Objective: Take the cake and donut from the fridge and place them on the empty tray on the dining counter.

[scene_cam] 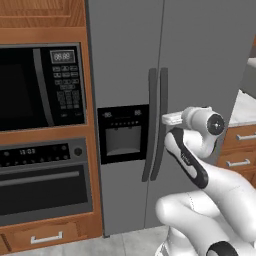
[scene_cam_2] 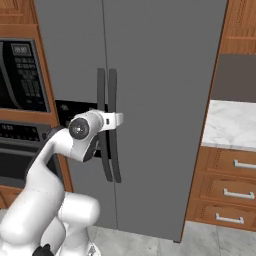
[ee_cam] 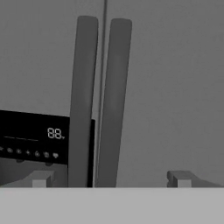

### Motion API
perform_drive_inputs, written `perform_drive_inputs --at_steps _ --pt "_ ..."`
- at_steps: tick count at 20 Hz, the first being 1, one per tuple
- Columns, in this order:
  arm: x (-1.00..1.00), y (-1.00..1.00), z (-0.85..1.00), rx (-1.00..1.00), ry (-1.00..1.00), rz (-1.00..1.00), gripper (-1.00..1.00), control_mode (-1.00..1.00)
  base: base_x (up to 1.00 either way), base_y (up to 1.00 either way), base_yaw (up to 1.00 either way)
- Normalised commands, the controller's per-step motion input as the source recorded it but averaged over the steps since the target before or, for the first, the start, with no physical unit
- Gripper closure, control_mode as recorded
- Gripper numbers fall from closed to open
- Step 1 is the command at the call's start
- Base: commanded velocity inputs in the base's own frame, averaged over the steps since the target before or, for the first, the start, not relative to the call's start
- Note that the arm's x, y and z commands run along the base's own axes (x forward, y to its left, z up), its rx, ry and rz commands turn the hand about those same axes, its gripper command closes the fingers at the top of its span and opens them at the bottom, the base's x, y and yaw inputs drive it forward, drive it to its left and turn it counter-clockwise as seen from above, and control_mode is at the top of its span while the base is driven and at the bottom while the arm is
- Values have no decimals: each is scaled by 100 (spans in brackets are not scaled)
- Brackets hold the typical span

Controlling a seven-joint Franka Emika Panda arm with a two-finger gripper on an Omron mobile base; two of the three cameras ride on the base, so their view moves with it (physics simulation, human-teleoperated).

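Note:
The fridge (scene_cam: 200, 60) stands straight ahead with both grey doors closed. Its two long dark handles run side by side down the middle, the left handle (ee_cam: 83, 100) and the right handle (ee_cam: 114, 100). My gripper (ee_cam: 111, 179) is open and level with them at mid-height, just short of them, its fingertips (ee_cam: 41, 178) spread wider than the pair. From the base the white hand (scene_cam: 172, 118) points at the pair of handles. The cake, donut, tray and dining counter are out of view.
The black water-dispenser panel (scene_cam: 122, 132) sits in the left door. A black microwave (scene_cam: 40, 87) and oven (scene_cam: 42, 185) fill the wood cabinetry to the left. To the right is a marble-topped counter (scene_cam_2: 232, 125) with wooden drawers (scene_cam_2: 230, 190).

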Motion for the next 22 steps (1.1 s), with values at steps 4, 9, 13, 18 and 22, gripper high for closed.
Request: perform_drive_inputs --at_steps 4,9,13,18,22 --pt "11 -3 -4 0 0 0 -100 -100 0 0 0" --pt "25 0 -11 0 0 0 -100 -100 0 0 0" --pt "21 0 -12 0 0 0 -100 -100 0 0 0" --pt "36 -4 -11 0 0 0 -100 -100 0 0 0" --pt "23 -16 -9 0 0 0 -100 -100 0 0 0"
